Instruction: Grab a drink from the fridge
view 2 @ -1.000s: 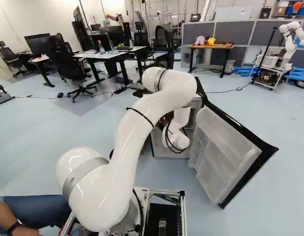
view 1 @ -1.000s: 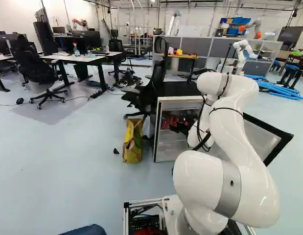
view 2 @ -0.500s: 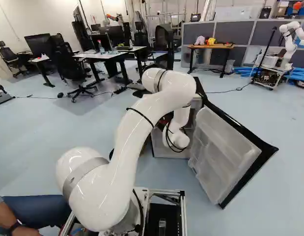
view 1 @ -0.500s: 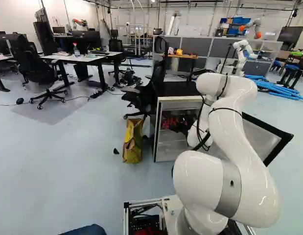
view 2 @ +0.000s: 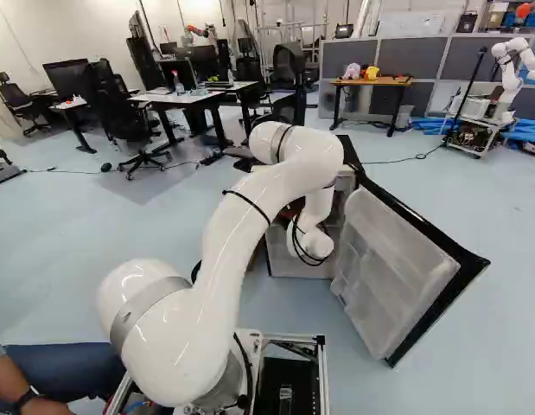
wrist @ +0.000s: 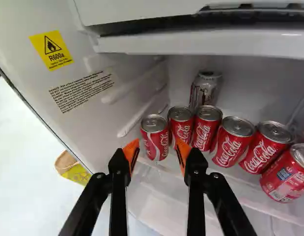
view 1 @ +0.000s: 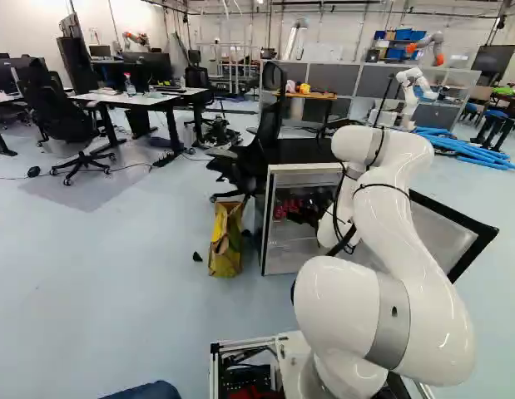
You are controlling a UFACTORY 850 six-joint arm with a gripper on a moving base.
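One arm now slightly shifted, two parted fingers, seven cans

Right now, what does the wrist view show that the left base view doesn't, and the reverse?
Only wrist view: yellow warning sticker, silver can behind the row, and the tool clearly open.
Only left base view: desk, black office chair, fridge's black top.
Both: fridge interior, red cans, yellow bag.

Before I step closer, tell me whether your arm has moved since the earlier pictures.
Yes: in the left base view, my arm has shifted slightly left at its upper bend, against the unmoved fridge door.
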